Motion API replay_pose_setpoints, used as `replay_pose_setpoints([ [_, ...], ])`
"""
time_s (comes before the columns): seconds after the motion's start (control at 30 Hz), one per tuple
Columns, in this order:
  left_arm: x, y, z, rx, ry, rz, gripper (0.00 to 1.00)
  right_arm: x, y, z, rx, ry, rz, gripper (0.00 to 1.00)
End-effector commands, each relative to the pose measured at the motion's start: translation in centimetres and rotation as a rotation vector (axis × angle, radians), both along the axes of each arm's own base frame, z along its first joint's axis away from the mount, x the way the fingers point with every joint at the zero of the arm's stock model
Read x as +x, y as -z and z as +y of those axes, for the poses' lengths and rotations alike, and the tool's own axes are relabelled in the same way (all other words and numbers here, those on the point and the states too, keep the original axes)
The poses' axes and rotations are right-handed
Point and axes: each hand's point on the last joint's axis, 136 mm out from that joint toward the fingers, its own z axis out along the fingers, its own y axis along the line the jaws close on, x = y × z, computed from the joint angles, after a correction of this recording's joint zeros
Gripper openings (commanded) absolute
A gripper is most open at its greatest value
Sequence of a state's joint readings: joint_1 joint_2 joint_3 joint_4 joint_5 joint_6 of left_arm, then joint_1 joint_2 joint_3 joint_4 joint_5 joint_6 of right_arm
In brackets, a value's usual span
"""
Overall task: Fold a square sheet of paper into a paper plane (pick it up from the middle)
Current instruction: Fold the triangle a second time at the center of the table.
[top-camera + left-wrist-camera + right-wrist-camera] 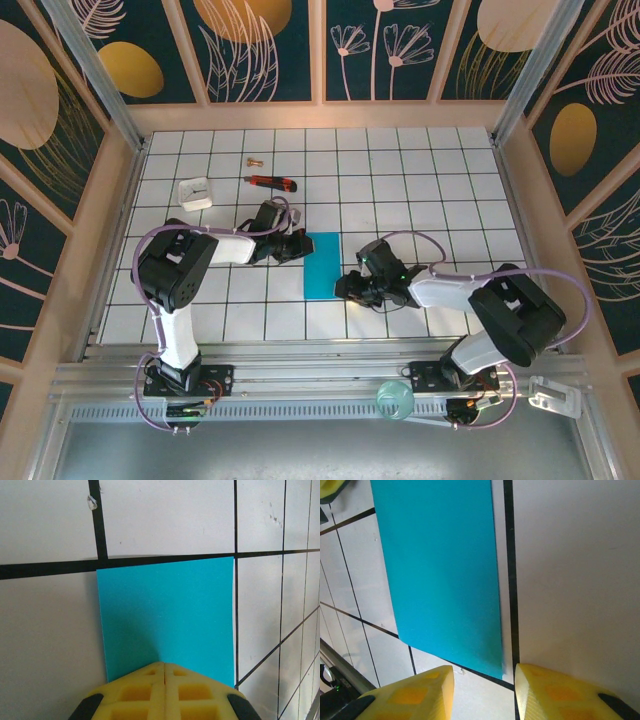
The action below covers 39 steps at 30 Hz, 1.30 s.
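The teal sheet of paper (321, 265) lies flat on the tiled bench (420, 190) as a narrow rectangle. The left gripper (298, 246), jaws together, has its tips over the sheet's left edge. The right gripper (352, 289), jaws apart and empty, sits just beside its near right corner.

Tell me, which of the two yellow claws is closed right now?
The left gripper: its yellow fingers meet, tips together over the teal paper, while the right gripper has its fingers clearly apart.

The white tiled table (440, 180) bears teal paper (322, 266), a utility knife (271, 182), a white block (195, 192) and perhaps a screw (252, 160).
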<state>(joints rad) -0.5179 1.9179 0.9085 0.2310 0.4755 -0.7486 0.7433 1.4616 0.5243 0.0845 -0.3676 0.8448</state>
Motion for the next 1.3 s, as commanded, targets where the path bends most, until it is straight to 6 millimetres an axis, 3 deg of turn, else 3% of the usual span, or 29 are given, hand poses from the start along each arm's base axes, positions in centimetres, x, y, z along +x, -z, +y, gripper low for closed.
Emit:
replay_pose_setpoints([
  [0.0, -2.6, 3.6, 1.7, 0.091, 0.005, 0.113, 0.00, 0.3, -0.4, 1.1, 0.031, -0.013, -0.019, 0.37],
  [0.43, -2.7, 3.7, 1.7, 0.087, 0.009, 0.117, 0.00, 1.1, -1.3, 2.1, 0.073, -0.010, -0.044, 0.36],
  [0.8, -2.8, 3.7, 1.6, 0.087, 0.013, 0.117, 0.00, 1.5, -1.7, 1.6, 0.036, -0.001, -0.065, 0.36],
  [1.17, -2.7, 3.7, 1.6, 0.086, 0.013, 0.115, 0.00, 1.5, -0.4, 0.2, -0.067, 0.016, -0.052, 0.36],
  [1.27, -2.7, 3.6, 1.6, 0.087, 0.013, 0.113, 0.00, 1.7, -0.8, 0.7, -0.042, 0.009, -0.060, 0.36],
])
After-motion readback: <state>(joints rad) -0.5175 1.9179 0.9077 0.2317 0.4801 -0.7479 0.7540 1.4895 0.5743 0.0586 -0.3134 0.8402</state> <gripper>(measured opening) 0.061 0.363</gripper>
